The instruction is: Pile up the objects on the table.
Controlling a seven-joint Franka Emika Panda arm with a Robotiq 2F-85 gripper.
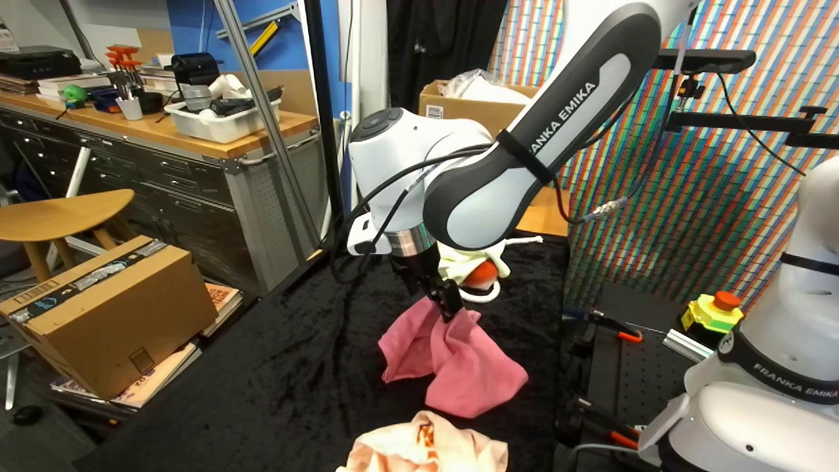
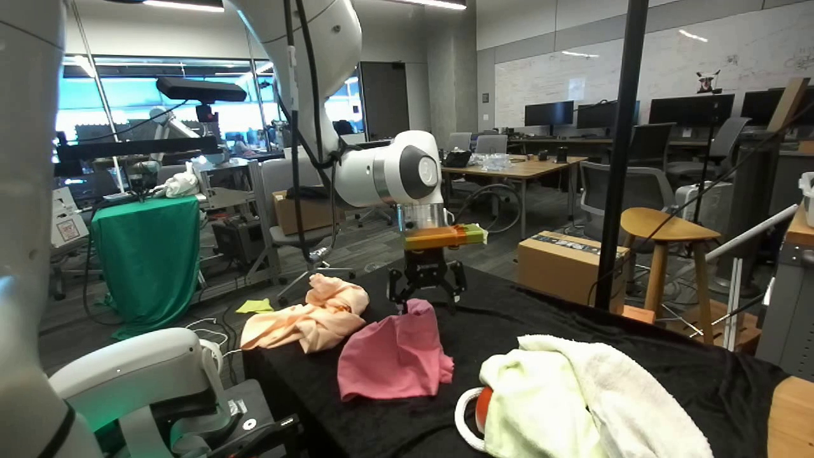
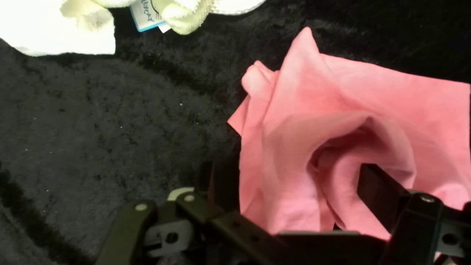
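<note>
Stands with fingers (image 3: 382, 198) apart at pink cloth (image 3: 331, 125), right of wrist frame, likely light, limp, best pinched at raised fold (image 2: 420, 312).

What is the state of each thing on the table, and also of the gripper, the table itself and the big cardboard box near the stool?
Gripper, open, jaws wide apart.
Pink cloth, raised in folds, not gripped.
Peach cloth, crumpled.
Yellow-green cloth, rumpled.
White cloth, lying loosely.
Red item, partly covered.
White cord, curved in an arc.
Table, draped in black.
Cardboard box, closed, taped.
</note>
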